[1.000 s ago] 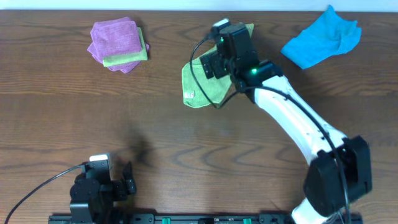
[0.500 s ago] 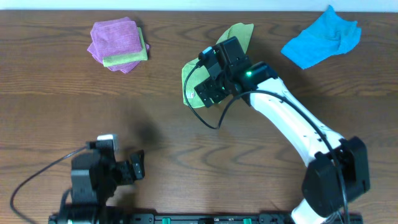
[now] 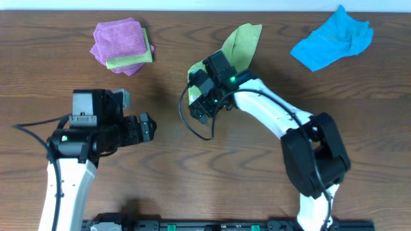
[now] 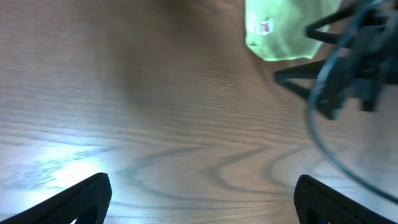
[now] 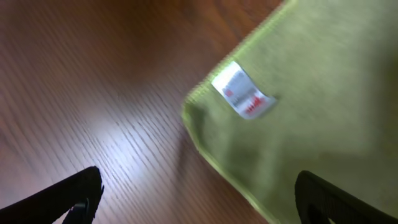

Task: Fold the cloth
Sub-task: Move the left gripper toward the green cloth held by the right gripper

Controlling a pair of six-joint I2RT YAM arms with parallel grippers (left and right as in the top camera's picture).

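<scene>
Green cloth [image 3: 241, 40] sits top-middle of the table [image 3: 192, 173]. Your right gripper [image 3: 202, 102] has slid down over its tagged corner, fingers spread, nothing pinched yet. Left gripper [image 3: 146, 128] has swung in, also wide open. Looks like a two-handed grab's coming.

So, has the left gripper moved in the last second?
Yes. In the overhead view the left gripper has come up from the frame's bottom edge, closer to the folded purple stack and the green cloth.

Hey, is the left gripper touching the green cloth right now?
Apart. The overhead view shows bare table between the left gripper and the green cloth; the left wrist view shows the same gap.
</scene>
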